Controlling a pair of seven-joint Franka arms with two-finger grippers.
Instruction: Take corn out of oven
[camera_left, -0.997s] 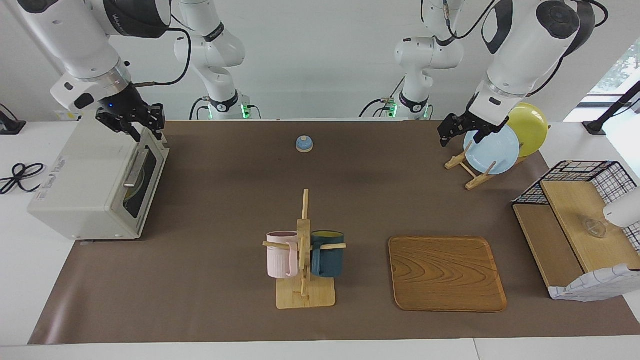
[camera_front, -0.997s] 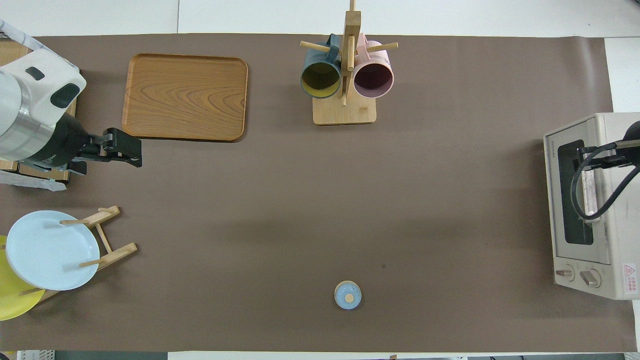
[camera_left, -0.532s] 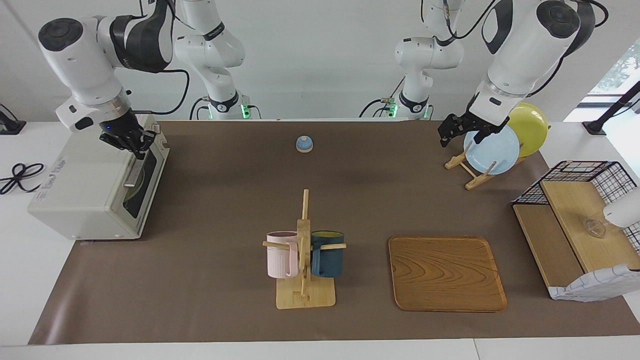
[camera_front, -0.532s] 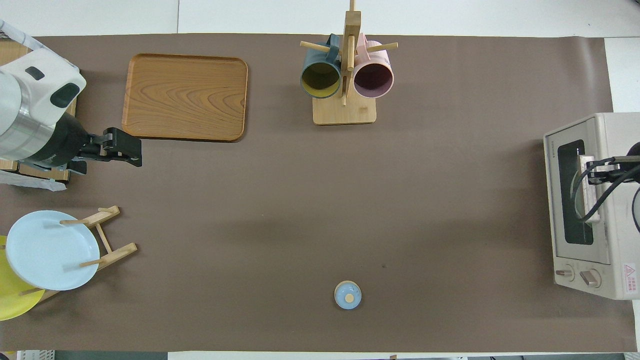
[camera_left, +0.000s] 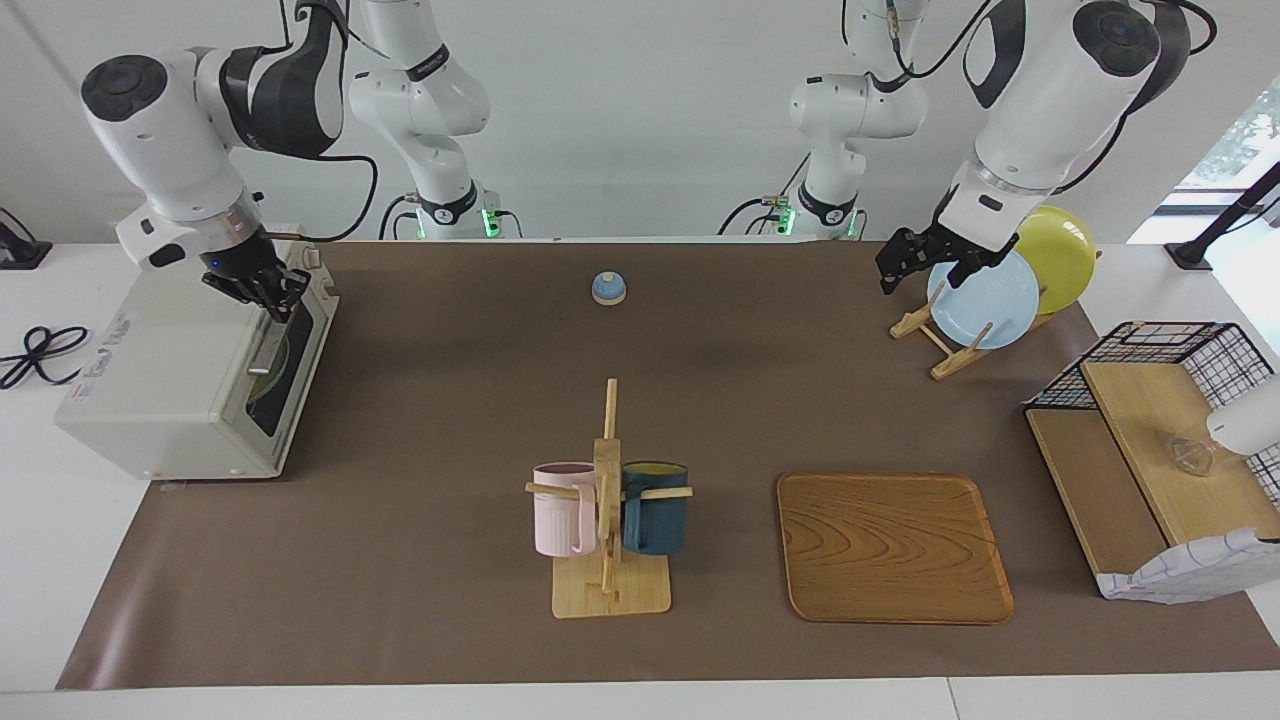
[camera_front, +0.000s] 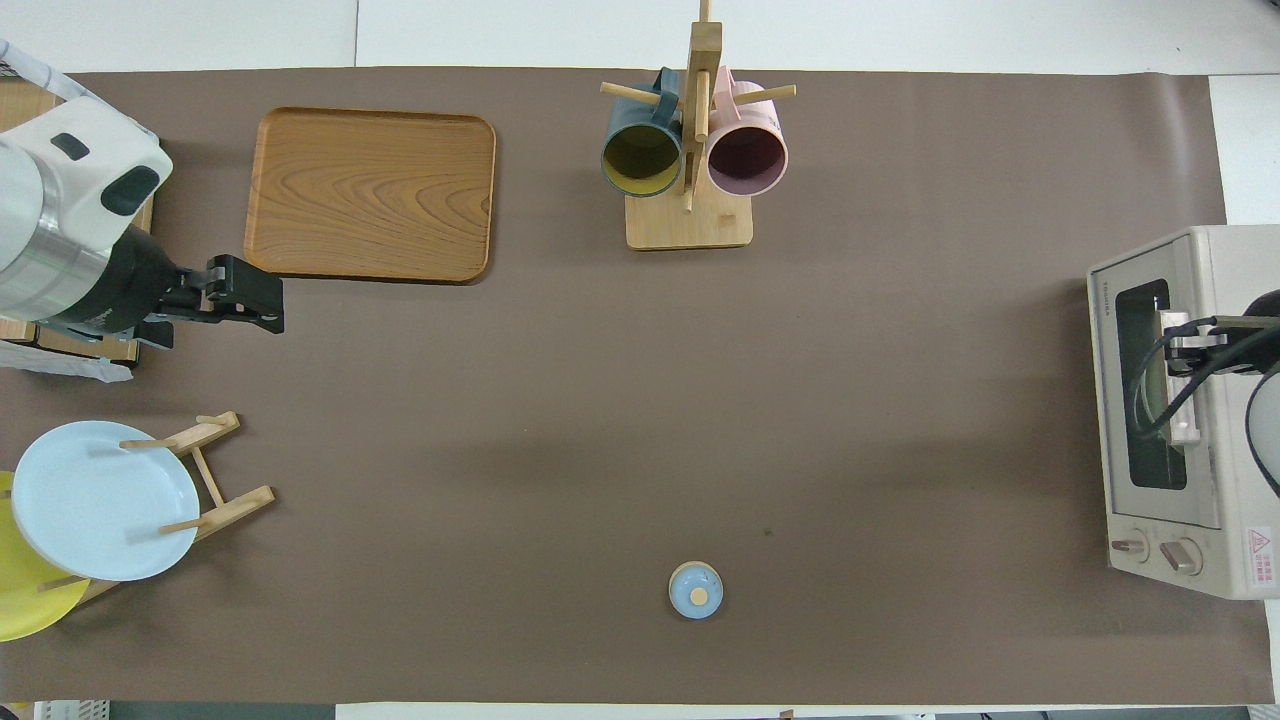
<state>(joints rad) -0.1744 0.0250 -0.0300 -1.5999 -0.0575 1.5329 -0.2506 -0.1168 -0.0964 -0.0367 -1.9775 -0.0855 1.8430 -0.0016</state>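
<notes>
The off-white oven (camera_left: 170, 370) stands at the right arm's end of the table, its dark glass door shut. It also shows in the overhead view (camera_front: 1230, 300). The corn is hidden; only a pale round rim shows through the glass. My right gripper (camera_left: 272, 295) is down at the door's metal handle (camera_left: 268, 345). In the overhead view the right gripper (camera_front: 1185, 335) lies over the handle (camera_front: 1185, 400). My left gripper (camera_left: 920, 272) waits open and empty, up in the air by the plate rack, and also shows in the overhead view (camera_front: 268, 307).
A plate rack holds a light blue plate (camera_left: 985, 300) and a yellow plate (camera_left: 1060, 250). A mug tree (camera_left: 608, 500) with two mugs stands mid-table, a wooden tray (camera_left: 893, 547) beside it. A small blue knobbed lid (camera_left: 608, 288) lies near the robots. A wire shelf (camera_left: 1150, 440) stands at the left arm's end.
My right gripper has turned and come down from over the oven's top corner to the door handle. The left arm has not moved.
</notes>
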